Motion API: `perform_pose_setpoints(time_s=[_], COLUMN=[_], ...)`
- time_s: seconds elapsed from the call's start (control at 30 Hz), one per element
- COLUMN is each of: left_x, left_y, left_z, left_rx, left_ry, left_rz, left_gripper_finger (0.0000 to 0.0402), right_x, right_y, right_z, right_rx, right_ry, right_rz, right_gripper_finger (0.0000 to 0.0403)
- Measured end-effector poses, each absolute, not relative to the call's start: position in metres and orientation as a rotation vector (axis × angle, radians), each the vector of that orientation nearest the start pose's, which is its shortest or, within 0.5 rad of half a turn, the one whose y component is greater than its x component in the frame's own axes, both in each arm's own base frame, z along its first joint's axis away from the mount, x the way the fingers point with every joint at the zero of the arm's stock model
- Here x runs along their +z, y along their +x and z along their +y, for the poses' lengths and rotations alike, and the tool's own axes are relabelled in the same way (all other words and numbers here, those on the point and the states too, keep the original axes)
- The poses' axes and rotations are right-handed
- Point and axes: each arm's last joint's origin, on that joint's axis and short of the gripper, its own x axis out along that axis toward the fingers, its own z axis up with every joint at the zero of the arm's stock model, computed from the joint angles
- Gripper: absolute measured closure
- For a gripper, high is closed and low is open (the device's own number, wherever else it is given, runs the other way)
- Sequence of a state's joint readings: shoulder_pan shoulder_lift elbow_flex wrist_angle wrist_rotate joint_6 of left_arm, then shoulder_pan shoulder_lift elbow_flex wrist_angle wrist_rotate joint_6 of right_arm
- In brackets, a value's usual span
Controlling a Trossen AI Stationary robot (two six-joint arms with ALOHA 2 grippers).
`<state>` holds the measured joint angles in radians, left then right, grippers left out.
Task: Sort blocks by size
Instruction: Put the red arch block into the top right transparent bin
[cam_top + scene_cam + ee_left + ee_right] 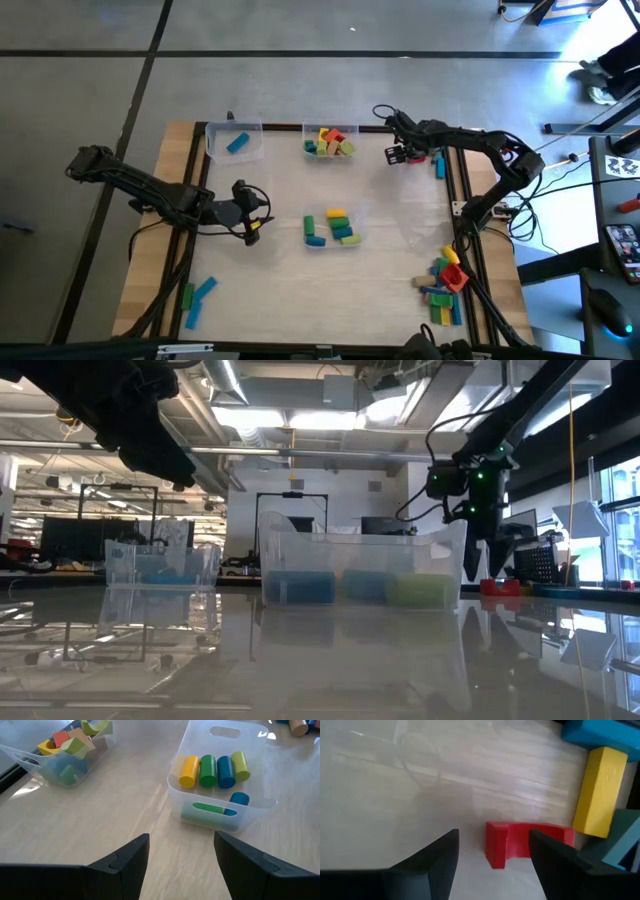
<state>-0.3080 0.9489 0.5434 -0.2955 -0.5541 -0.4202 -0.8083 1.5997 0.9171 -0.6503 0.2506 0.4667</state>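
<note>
High view, spotter to operator: you had the left gripper (252, 212) hovering over the desk (280, 290), on the left side of the middle tub (330, 228) and clear of it.

Operator: Was it gripping anything?

Spotter: No. In your left wrist view the fingers (127, 862) stood spread with only bare desk between them. Ahead of them sat that tub, holding yellow, green and blue cylinders (212, 770) in a row, with a long green piece and a small blue one beside them.

Operator: And the right side?

Spotter: You had the right gripper (400, 153) raised near the far right corner, between the far-middle tub (330, 142) and a lone blue block (438, 165) by the desk's edge. It was released too: its fingers (432, 865) were parted and grasped nothing. Past them your right wrist view showed a notched red block (527, 845) lying on the desk, touching a yellow block (600, 790).

Operator: Where were the rest of the blocks?

Spotter: One blue block (238, 144) lay in the far-left tub (215, 150). The far-middle tub held a mixed heap of red, yellow and green. Three loose blocks (195, 298), green and blue, lay near your left front corner, and a mixed pile (447, 283) sat at the right front corner.
</note>
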Motion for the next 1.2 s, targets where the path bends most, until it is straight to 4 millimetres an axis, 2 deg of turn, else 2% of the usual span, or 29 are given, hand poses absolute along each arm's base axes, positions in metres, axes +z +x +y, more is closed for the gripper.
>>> perform_pose_setpoints(time_s=[0.2, 0.43, 0.53, 0.9, 1.03, 1.2], left_x=[0.217, 0.217, 0.217, 0.217, 0.217, 0.217], left_y=[0.181, 0.181, 0.181, 0.181, 0.181, 0.181], left_z=[-0.042, -0.042, -0.042, -0.042, -0.042, -0.042], left_rx=[0.363, 0.363, 0.363, 0.363, 0.363, 0.363], left_ry=[-0.11, -0.109, -0.109, -0.109, -0.109, -0.109], left_rz=[0.574, 0.575, 0.575, 0.576, 0.575, 0.575], left_gripper_finger=[0.0183, 0.0183, 0.0183, 0.0183, 0.0183, 0.0183], right_x=[0.154, 0.141, 0.141, 0.14, 0.142, 0.152], right_y=[0.186, 0.188, 0.188, 0.187, 0.188, 0.194], right_z=[-0.208, -0.209, -0.209, -0.209, -0.209, -0.21], right_rx=[-1.208, -1.207, -1.206, -1.206, -1.19, -1.143], right_ry=[0.742, 0.748, 0.747, 0.708, 0.694, 0.719], right_rz=[1.093, 1.139, 1.14, 1.17, 1.184, 1.145], right_gripper_finger=[0.0166, 0.0174, 0.0201, 0.0346, 0.0357, 0.0342])
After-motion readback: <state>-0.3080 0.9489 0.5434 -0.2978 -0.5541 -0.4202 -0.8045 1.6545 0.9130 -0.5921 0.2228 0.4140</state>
